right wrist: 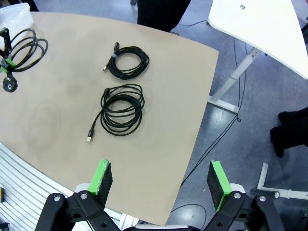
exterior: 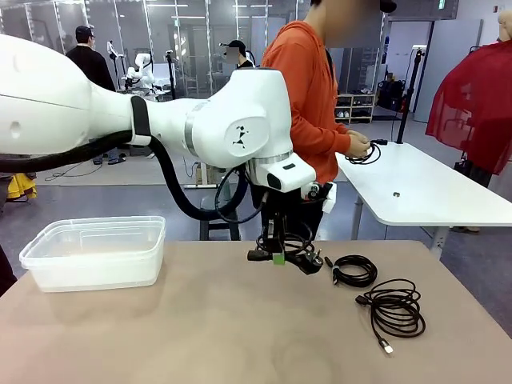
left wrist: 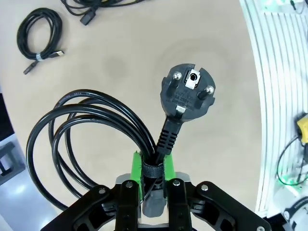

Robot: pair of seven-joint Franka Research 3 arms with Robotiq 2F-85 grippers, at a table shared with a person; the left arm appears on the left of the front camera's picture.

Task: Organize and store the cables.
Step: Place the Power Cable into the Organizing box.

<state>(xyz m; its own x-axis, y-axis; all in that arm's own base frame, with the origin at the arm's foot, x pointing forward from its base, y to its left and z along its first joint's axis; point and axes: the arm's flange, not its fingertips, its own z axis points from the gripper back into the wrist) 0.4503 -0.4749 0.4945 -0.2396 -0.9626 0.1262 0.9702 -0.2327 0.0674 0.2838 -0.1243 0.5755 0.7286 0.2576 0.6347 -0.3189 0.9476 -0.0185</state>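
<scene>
grey floor (exterior: pixel 72 204), a white side table (exterior: pixel 432 192), glass partitions (exterior: pixel 192 56) behind, strip lights (exterior: pixel 172 6) overhead

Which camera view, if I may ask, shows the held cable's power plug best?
The left wrist view: the power plug faces the camera, pins clear. The front view shows it small, side-on; the right wrist view, tiny and distant.

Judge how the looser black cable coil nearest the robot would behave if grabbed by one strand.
The loose coil would probably sag and unravel: its loops lie spread, with no tie that I can see, unlike the tighter coil beside it. Its plug end trails free, so it likely dangles. It looks thin and light, unlikely to roll.
</scene>
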